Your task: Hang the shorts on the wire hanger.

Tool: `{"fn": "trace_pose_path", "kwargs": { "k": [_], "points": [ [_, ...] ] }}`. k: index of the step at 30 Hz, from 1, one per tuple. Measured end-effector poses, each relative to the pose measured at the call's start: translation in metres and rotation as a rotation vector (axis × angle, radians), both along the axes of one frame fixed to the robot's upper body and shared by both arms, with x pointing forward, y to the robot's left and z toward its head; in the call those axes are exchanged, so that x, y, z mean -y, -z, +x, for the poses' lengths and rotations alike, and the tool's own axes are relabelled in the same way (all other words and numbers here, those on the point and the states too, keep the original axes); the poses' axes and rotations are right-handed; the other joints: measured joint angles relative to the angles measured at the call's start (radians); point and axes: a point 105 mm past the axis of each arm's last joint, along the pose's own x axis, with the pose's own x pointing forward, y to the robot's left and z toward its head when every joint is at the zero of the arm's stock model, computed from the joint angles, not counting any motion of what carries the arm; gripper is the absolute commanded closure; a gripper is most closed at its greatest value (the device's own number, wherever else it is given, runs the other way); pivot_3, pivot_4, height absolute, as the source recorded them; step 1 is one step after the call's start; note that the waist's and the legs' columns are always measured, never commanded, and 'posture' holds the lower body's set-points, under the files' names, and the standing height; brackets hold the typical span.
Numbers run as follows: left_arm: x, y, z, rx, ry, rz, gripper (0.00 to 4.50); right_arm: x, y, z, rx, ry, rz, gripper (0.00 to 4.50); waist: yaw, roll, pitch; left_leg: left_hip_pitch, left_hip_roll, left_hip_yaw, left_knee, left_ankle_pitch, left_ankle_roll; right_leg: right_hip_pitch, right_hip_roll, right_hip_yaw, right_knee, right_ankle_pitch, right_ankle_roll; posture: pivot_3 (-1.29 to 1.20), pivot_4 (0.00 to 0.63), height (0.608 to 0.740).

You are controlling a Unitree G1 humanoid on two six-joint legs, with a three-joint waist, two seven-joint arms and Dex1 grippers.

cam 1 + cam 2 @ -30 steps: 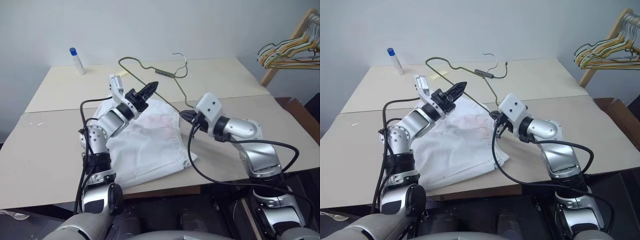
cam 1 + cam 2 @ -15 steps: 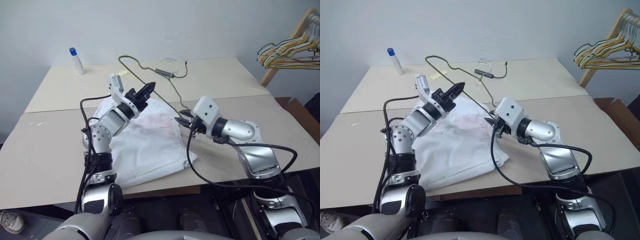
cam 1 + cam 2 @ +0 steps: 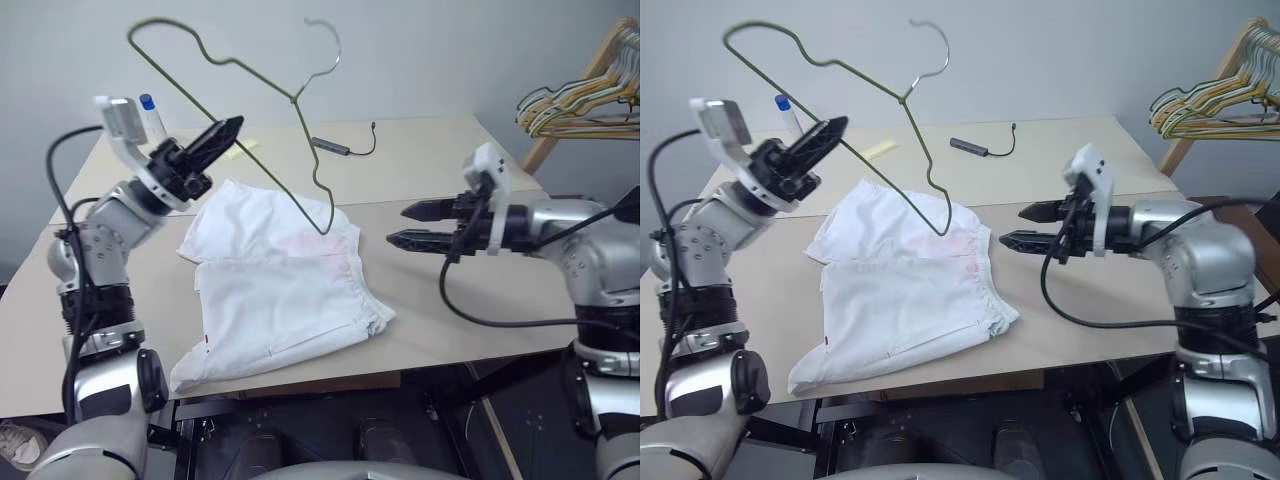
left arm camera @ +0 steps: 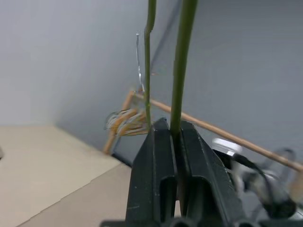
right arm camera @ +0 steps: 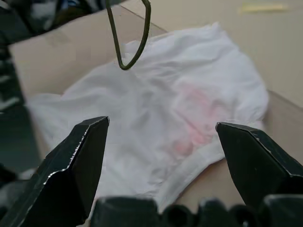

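The wire hanger point(image 3: 293, 97) is up in the air above the table's left half, thin and olive, hook uppermost. My left gripper point(image 3: 225, 128) is shut on its long wire, seen close up in the left wrist view point(image 4: 170, 127). One bent corner of the hanger point(image 5: 128, 61) dangles just over the shorts point(image 3: 280, 290). These lie flat and white on the table, with a faint pink blotch near the gathered waistband. My right gripper point(image 3: 400, 225) is open and holds nothing. It is level, to the right of the shorts, pointing at them.
A bunch of coloured hangers point(image 3: 580, 100) hangs on a wooden rack at the far right. A white bottle with a blue cap point(image 3: 785, 108) stands at the table's back left. A dark cable point(image 3: 335, 147) and a yellow slip point(image 3: 243, 147) lie behind the shorts.
My left gripper has swung up and to the left, lifting the hanger higher. My right gripper has opened, let go of the hanger's lower corner and drawn back to the right.
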Motion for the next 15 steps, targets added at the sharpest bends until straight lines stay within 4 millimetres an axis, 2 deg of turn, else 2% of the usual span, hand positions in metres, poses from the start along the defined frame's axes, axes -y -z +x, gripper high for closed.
{"fn": "trace_pose_path", "kwargs": {
  "k": [4,7,10,15],
  "points": [
    [0.000,-0.012,-0.012,0.086,0.110,-0.010,4.50,-0.008,-0.003,-0.004,-0.132,-0.100,0.075,0.24,0.000,0.000,0.000,0.000,0.000,-0.001,0.000,0.000,0.000,-0.001,0.000,0.000,0.001,0.000,0.000,0.00,0.000,0.740],
    [0.000,-0.013,-0.015,0.108,0.158,-0.036,4.50,-0.030,0.001,-0.005,-0.193,-0.181,0.110,0.24,-0.004,0.000,0.000,0.000,0.001,-0.002,0.000,0.000,0.000,-0.002,0.000,0.002,0.002,0.000,0.000,0.00,0.000,0.740],
    [0.005,-0.012,-0.016,0.114,0.183,-0.047,4.50,-0.050,0.002,-0.008,-0.208,-0.246,0.116,0.24,-0.003,0.000,0.000,-0.001,0.000,-0.003,0.000,0.000,0.000,-0.003,0.000,0.002,0.003,0.000,0.000,0.00,0.000,0.740],
    [0.010,-0.010,-0.014,0.119,0.191,-0.062,4.50,-0.068,-0.009,-0.008,-0.182,-0.295,0.139,0.24,0.002,0.000,0.000,-0.003,0.000,-0.004,0.001,0.000,0.000,-0.003,0.000,0.001,0.003,0.000,0.001,0.00,0.000,0.740]
  ]
}}
